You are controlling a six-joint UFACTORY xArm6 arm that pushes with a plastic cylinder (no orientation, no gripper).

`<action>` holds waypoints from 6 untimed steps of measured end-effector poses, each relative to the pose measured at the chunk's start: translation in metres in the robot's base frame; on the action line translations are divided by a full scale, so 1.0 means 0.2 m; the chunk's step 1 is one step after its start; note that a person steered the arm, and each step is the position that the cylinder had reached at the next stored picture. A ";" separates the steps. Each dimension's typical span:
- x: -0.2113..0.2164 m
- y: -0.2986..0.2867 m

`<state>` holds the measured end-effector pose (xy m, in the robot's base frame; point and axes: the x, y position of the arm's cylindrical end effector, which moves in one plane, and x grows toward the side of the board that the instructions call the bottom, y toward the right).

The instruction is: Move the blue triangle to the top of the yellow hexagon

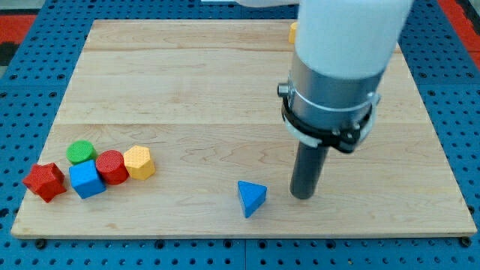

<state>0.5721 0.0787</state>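
The blue triangle [251, 198] lies near the board's bottom edge, a little right of centre. The yellow hexagon [139, 162] sits at the lower left, at the right end of a cluster of blocks. My tip [303, 195] rests on the board just to the right of the blue triangle, with a small gap between them. The triangle is far to the right of the hexagon.
Beside the hexagon stand a red cylinder [112, 166], a blue cube [87, 179], a green cylinder [81, 152] and a red star [44, 181]. A yellow block [293, 32] peeks out behind the arm at the top edge. The wooden board [187, 82] sits on a blue pegboard.
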 end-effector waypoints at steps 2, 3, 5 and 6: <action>0.04 -0.59; 0.14 -0.64; -0.19 -0.84; -0.22 -0.80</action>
<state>0.5273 -0.0812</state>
